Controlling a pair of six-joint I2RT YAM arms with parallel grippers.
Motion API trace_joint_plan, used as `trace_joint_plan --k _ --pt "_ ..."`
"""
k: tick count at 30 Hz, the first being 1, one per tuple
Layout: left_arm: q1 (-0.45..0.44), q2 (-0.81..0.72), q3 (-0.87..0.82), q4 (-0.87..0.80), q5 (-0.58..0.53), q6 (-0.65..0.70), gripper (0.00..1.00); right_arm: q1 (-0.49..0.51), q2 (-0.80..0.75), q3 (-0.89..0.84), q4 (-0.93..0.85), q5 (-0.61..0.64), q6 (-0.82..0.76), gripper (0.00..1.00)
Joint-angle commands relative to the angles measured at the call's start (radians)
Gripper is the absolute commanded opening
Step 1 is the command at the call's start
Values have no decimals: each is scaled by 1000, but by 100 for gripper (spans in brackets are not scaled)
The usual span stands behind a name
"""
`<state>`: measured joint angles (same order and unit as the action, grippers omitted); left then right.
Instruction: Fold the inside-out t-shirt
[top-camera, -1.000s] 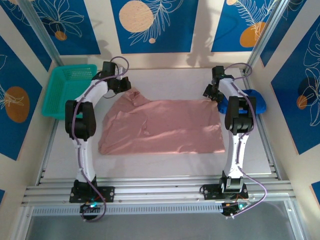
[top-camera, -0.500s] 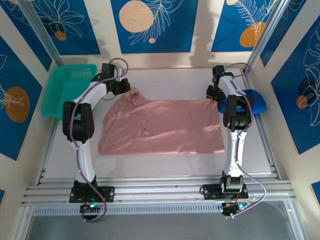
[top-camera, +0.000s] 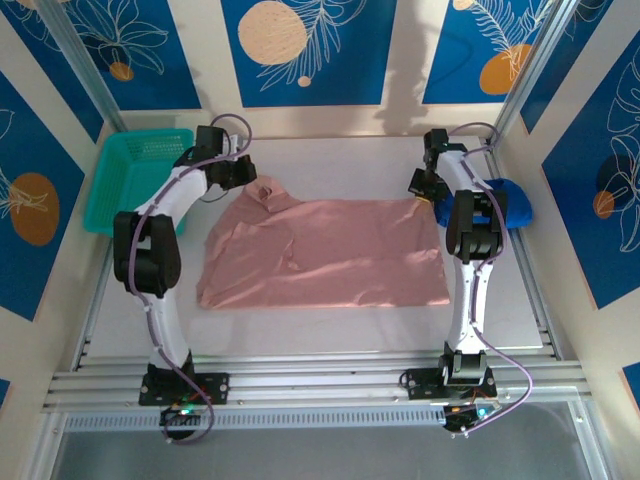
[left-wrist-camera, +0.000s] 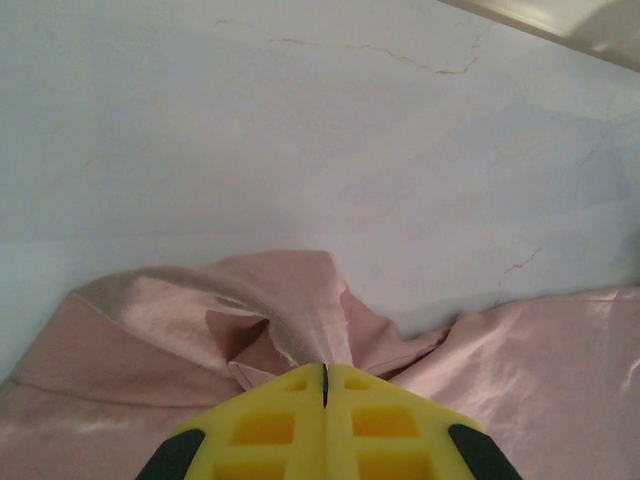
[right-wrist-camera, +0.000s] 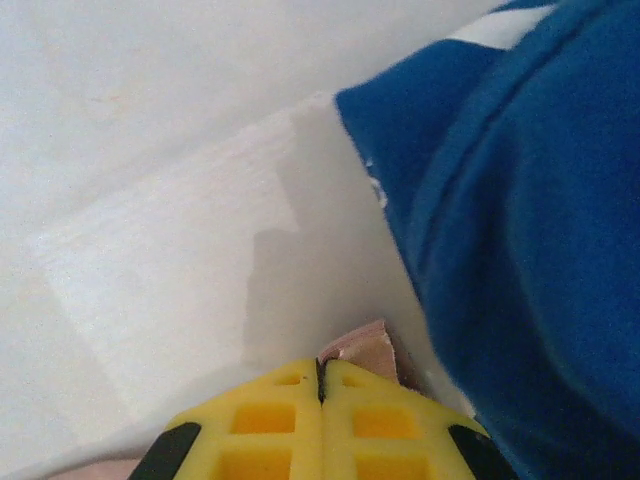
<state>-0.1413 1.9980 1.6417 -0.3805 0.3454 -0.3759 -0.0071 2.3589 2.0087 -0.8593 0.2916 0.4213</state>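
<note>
The salmon-pink t-shirt (top-camera: 325, 252) lies spread across the middle of the table. My left gripper (top-camera: 252, 183) is shut on the shirt's far left corner, where a fold of pink cloth (left-wrist-camera: 300, 320) rises into the yellow fingers (left-wrist-camera: 270, 425). My right gripper (top-camera: 424, 192) is shut on the shirt's far right corner, and a small tip of pink cloth (right-wrist-camera: 362, 351) pokes out past its yellow fingers (right-wrist-camera: 275, 425).
A royal-blue garment (top-camera: 505, 203) is bunched at the table's right edge, right beside the right gripper; it looms large (right-wrist-camera: 520, 220) in the right wrist view. A teal basket (top-camera: 135, 178) stands at the far left. Bare table (top-camera: 340, 160) lies beyond the shirt.
The left gripper has drawn the shirt's far left corner slightly up and leftward, bunching it. The right gripper has stayed almost still.
</note>
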Motion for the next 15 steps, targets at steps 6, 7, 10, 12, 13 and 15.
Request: trace_joint_plan --k 6,7,10,12,13,15 --pt "5 -168 -119 -4 -66 -9 0 19 -226 -128 28 17 -60 0" --pt "6 -193 -140 -7 -74 -10 0 19 -252 -154 31 22 -63 0" --pt "9 -273 -203 -15 -98 -17 0 16 -332 -238 40 36 -72 0" --pt "12 -327 -242 -22 -107 -24 0 15 -388 -295 49 43 -75 0" --pt "13 -356 -260 -33 -115 -26 0 14 -417 -320 51 48 -78 0" --pt "14 -408 -291 -58 -126 -31 0 14 -474 -374 55 57 -80 0"
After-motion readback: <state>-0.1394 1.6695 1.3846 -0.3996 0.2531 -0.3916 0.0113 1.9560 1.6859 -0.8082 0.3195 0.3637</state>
